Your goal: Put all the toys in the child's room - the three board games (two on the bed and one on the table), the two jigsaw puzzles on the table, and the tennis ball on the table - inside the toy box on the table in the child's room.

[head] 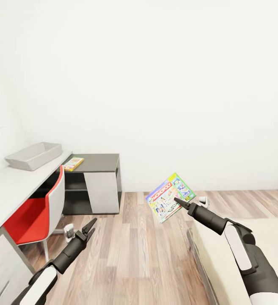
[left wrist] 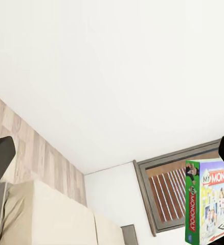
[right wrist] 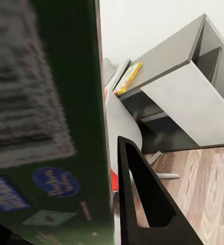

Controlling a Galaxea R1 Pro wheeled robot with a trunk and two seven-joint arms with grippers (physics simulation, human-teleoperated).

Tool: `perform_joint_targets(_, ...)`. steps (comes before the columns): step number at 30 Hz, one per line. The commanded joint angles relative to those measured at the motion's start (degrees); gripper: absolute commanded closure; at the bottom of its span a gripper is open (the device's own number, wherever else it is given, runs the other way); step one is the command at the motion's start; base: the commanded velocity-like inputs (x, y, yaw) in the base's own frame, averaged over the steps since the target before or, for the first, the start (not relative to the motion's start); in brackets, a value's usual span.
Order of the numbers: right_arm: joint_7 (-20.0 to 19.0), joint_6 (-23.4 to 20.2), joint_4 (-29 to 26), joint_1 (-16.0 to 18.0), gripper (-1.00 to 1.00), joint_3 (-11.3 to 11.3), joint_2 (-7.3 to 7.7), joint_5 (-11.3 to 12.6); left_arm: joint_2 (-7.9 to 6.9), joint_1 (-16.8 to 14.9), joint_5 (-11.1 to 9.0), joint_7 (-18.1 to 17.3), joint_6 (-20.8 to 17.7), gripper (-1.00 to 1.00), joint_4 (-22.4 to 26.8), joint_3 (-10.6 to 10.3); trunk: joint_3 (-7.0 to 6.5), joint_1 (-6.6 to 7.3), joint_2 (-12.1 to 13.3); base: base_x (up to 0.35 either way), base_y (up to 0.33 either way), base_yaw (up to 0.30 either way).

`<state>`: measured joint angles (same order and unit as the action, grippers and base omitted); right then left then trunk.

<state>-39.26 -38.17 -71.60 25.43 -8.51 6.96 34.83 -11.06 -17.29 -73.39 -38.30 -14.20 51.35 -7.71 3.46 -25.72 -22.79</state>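
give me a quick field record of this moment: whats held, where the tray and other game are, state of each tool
held item: Monopoly box, tilted in the air above the wood floor
right tool: shut on the Monopoly box
left tool: open, holding nothing, low near the red chair
toy box: grey tray on the pale desk
other game: yellow box on the dark cabinet
bed: beside the right arm

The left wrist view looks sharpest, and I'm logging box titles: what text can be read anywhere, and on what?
"MY MONOPOLY" on the front of the board game held in the right tool.
"MONOPOLY" along its green side.
"GO" near its lower corner.
Print on its back is blurred.
The small box on the dark cabinet: too small.
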Motion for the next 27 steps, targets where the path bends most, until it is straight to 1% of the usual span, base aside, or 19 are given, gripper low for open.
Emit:
perform_joint_targets(1,-0.16,-0.5,-0.02,0.06,1.0,-0.08,-0.01,0.5,-0.02,-0.07,-0.61,-0.09,-0.47,-1.0,-0.02,-0.14,0.13,-0.06,-0.13,0.283,0.151,0.0)
perform_joint_targets(4,-0.13,-0.65,-0.03,0.06,1.0,-0.1,0.0,0.5,0.07,-0.1,-0.61,0.03,-0.45,-1.0,0.07,-0.2,0.13,-0.06,-0.13,0.133,0.076,0.0)
perform_joint_targets(6,-0.12,-0.86,-0.07,0.06,1.0,-0.1,0.05,0.5,0.03,-0.15,-0.58,0.47,-0.71,-1.0,1.51,-0.33,0.13,-0.06,-0.13,0.042,0.024,0.0)
perform_joint_targets(10,-0.08,-0.94,-0.07,0.06,1.0,-0.11,0.06,0.5,-0.07,-0.15,-0.58,1.05,-1.06,-1.0,2.78,-0.41,0.13,-0.06,-0.13,0.028,0.016,0.0)
perform_joint_targets(13,-0.08,-0.97,-0.08,0.06,1.0,-0.11,0.06,0.5,-0.35,-0.15,-0.63,3.01,-2.65,-1.0,6.14,-0.34,0.13,-0.06,-0.13,0.016,0.009,0.0)
perform_joint_targets(14,-0.04,-1.0,-0.1,0.08,1.0,-0.11,0.07,0.5,-0.77,-0.18,-0.62,7.11,-5.68,-1.0,11.8,-0.14,0.13,-0.06,-0.13,0.006,0.004,0.0)
perform_joint_targets(15,0.03,-1.0,-0.1,0.15,1.0,-0.12,0.07,0.5,-0.9,-0.22,-0.62,9.25,-6.66,-1.0,14.05,-0.1,0.13,-0.06,-0.13,0.005,0.003,0.0)
perform_joint_targets(17,0.2,-0.98,-0.04,0.36,1.0,-0.15,0.09,0.48,-1.12,-0.37,-0.86,14.7,-8.41,-1.0,18.74,-0.01,0.13,-0.06,-0.13,0.004,0.002,0.0)
perform_joint_targets(18,0.2,-0.98,-0.04,0.36,1.0,-0.15,0.09,0.48,-1.12,-0.37,-0.86,14.7,-8.41,-1.0,18.74,-0.01,0.13,-0.06,-0.13,0.003,0.002,0.0)
perform_joint_targets(21,0.3,-1.03,-0.01,0.67,1.0,-0.14,0.36,0.29,-1.27,-0.93,-1.42,24.08,-10.64,-1.0,25.22,0.56,0.13,-0.06,-0.13,0.002,0.001,0.0)
perform_joint_targets(22,0.3,-1.03,-0.01,0.67,1.0,-0.14,0.36,0.29,-1.27,-0.93,-1.42,24.08,-10.64,-1.0,25.22,0.56,0.13,-0.06,-0.13,0.002,0.001,0.0)
perform_joint_targets(24,0.56,-1.05,0.64,1.32,1.0,-0.55,-0.3,-0.04,-1.93,-0.29,-1.73,23.87,-9.99,-1.0,25.87,1.2,0.13,-0.06,-0.13,0.08,0.0,0.0)
perform_joint_targets(27,0.53,-1.03,0.69,1.85,1.0,-0.55,-0.31,-0.05,-2.12,-0.29,-1.71,23.87,-9.44,-1.0,26.79,1.17,0.13,-0.06,-0.13,0.057,0.0,0.0)
